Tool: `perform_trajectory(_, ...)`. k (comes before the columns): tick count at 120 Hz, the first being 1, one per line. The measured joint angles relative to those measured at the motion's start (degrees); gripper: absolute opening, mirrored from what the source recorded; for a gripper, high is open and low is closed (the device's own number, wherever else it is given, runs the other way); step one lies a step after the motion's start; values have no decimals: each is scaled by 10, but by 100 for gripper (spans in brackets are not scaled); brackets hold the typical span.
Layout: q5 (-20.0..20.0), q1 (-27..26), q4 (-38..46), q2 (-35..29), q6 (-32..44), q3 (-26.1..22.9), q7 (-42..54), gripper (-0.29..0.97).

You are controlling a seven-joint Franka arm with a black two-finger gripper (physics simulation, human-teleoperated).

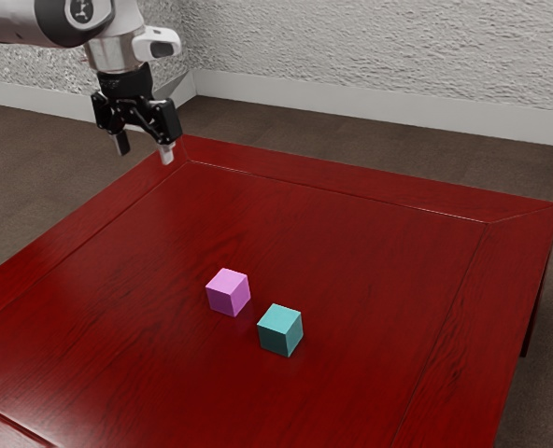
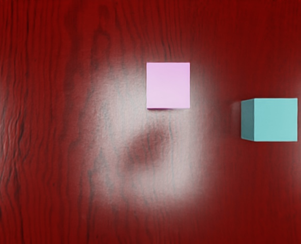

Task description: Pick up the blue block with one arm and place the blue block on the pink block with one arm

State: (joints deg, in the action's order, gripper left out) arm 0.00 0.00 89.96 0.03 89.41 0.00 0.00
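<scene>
Gripper point(image 1: 144, 149) hangs high over the far left corner of the red table point(image 1: 379, 233) in the exterior view, fingers apart and holding nothing. Well away from it, toward the near middle of the table, the blue block point(image 1: 280, 329) sits flat on the wood. It is a cube with no long axis, upright, with one vertical edge turned toward the near side. The pink block point(image 1: 228, 291) stands just beside it, on the exterior view's left and slightly farther back, with a narrow gap between them. Seen from the wrist, the blue block point(image 2: 269, 119) and pink block point(image 2: 168, 85) have their sides parallel.
</scene>
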Motion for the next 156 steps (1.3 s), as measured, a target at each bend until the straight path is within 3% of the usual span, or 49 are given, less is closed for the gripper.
perform_trajectory(3, -14, -65, -76, 42, -10, 69, -3, 68)
perform_trajectory(6, -26, -95, -123, 69, -18, 113, -5, 68)
perform_trajectory(16, -52, -96, -188, 105, -40, 171, -13, 68)
perform_trajectory(40, -74, -100, -209, 112, -69, 187, -28, 68)
perform_trajectory(51, -78, -100, -311, 111, -103, 186, -34, 68)
perform_trajectory(70, -79, -144, -343, 117, -134, 185, -45, 68)
perform_trajectory(82, -78, -155, -324, 158, -124, 184, -52, 68)
perform_trajectory(101, -52, -179, -177, 170, -48, 181, -61, 68)
perform_trajectory(130, -32, -190, -147, 173, 26, 176, -70, 68)
perform_trajectory(156, -29, -188, -28, 173, 124, 159, -75, 68)
